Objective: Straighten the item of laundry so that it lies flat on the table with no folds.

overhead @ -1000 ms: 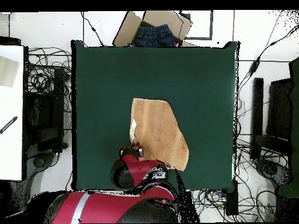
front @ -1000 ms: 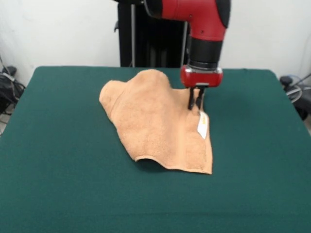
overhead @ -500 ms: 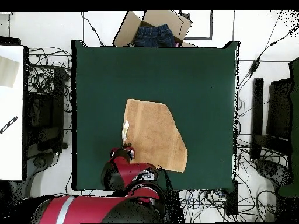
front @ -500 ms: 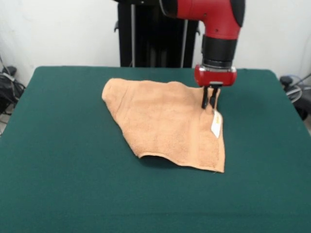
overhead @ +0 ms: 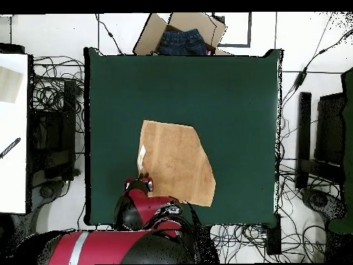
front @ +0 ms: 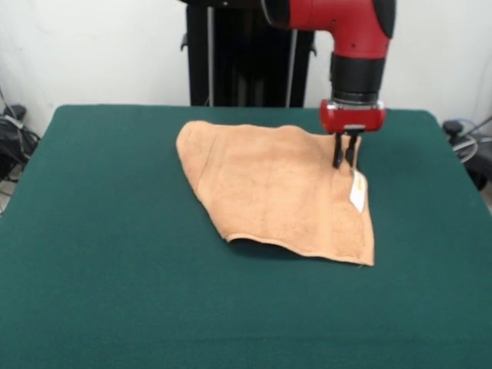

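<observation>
With the tool [front: 345, 161] pinching the far right edge of the towel [front: 280, 188] at mid-counter [front: 92, 254], a weak pinch could slip, leaving the near fold in place.

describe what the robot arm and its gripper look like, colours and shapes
The arm is glossy red with rounded, cylindrical housings; a black cylindrical wrist section sits below, ending in a flat red block. From that block hangs the gripper, two thin black straight fingers. In the overhead view the arm shows a pale grey stripe across the red shell.
</observation>
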Controlling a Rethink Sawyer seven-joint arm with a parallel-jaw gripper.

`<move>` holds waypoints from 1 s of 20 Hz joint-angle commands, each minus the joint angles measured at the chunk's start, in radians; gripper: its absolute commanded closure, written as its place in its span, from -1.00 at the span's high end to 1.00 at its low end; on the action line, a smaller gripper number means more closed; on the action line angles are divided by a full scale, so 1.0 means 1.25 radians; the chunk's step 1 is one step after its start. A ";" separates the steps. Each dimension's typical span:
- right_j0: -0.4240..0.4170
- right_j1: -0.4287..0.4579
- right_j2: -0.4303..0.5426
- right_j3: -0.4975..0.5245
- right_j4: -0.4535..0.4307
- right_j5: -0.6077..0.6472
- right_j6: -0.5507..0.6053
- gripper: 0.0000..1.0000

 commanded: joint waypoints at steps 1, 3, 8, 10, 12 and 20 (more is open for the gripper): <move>-0.018 0.003 0.198 0.065 0.067 -0.021 0.311 -1.00; -0.025 -0.010 0.238 0.084 0.081 -0.025 0.337 -1.00; -0.016 -0.051 0.306 0.120 0.140 -0.019 0.389 -1.00; -0.003 -0.068 0.318 0.127 0.165 -0.013 0.403 -1.00; 0.012 -0.082 0.321 0.131 0.187 -0.007 0.414 -1.00; 0.046 -0.073 0.305 0.114 0.187 -0.013 0.414 -1.00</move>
